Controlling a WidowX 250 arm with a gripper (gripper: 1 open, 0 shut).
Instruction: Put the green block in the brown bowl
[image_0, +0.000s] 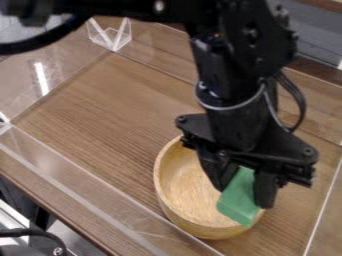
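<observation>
In the single camera view, the black robot arm is seen coming down from the top centre of the frame, its gripper pointed steeply downward in the lower right. The green block is held between the two dark fingers, the jaws set partway apart and clamped on its flat faces, so that the slab hangs tilted with its lower end toward the bottom of the frame. The block is held above the brown bowl, over the right-hand part of the hollow. The bowl is set on the wood-grain table in the lower right quarter. A low clear plastic wall is seen running around the table edge, and a small clear stand is placed at the upper left, well apart from the bowl
</observation>
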